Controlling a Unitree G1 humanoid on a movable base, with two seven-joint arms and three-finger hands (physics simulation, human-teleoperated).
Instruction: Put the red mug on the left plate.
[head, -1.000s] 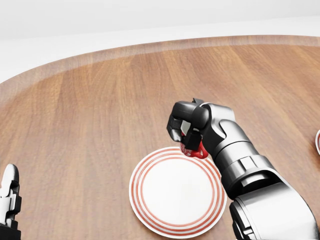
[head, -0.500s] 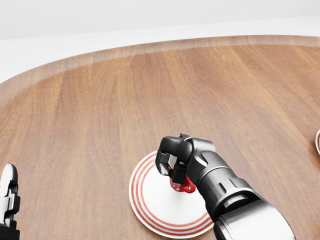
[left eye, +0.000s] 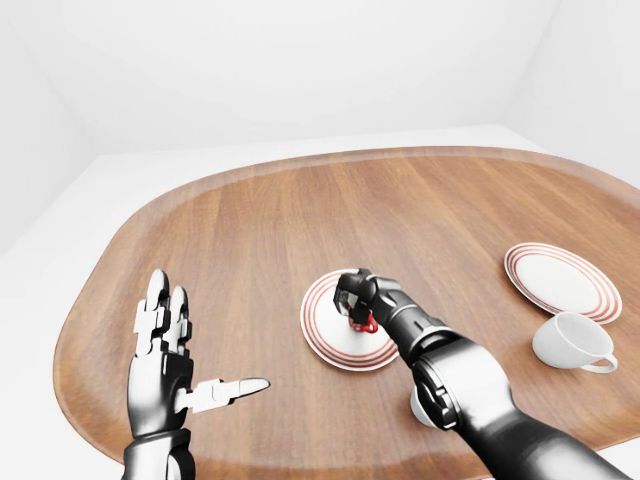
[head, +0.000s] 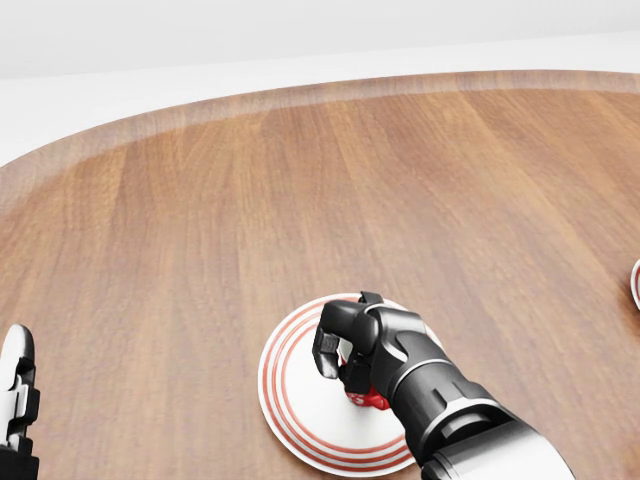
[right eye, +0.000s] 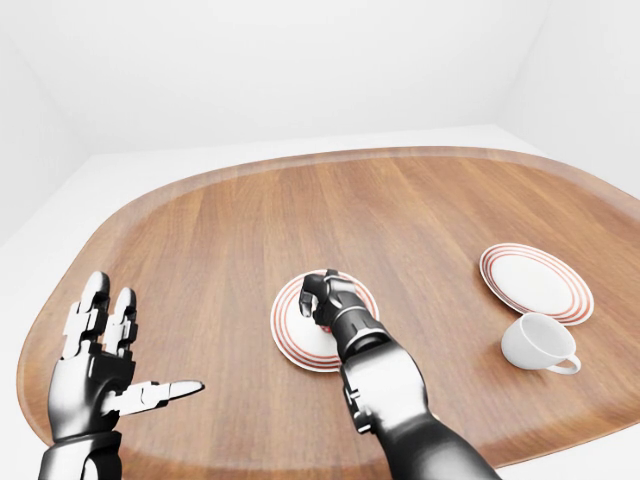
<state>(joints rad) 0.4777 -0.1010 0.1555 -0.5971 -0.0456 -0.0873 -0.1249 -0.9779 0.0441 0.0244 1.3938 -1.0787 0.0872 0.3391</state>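
Observation:
The red mug (head: 368, 397) is mostly hidden inside my right hand (head: 345, 355), whose fingers are shut round it. The hand holds the mug low over the middle of the left plate (head: 295, 385), a white plate with red rings; whether the mug touches the plate I cannot tell. In the left-eye view the mug (left eye: 364, 322) shows as a red spot under the hand (left eye: 352, 298) on the same plate (left eye: 325, 335). My left hand (left eye: 190, 370) stands open at the lower left, fingers spread, far from the plate.
A second red-ringed plate (left eye: 562, 281) lies at the right of the wooden table (left eye: 260, 230). A white cup (left eye: 572, 342) lies next to it, below it in the view. My right forearm (left eye: 470, 400) crosses the lower middle.
My right hand has carried the red mug from the plate's upper right rim down and left to over the plate's middle. The left hand has stayed put.

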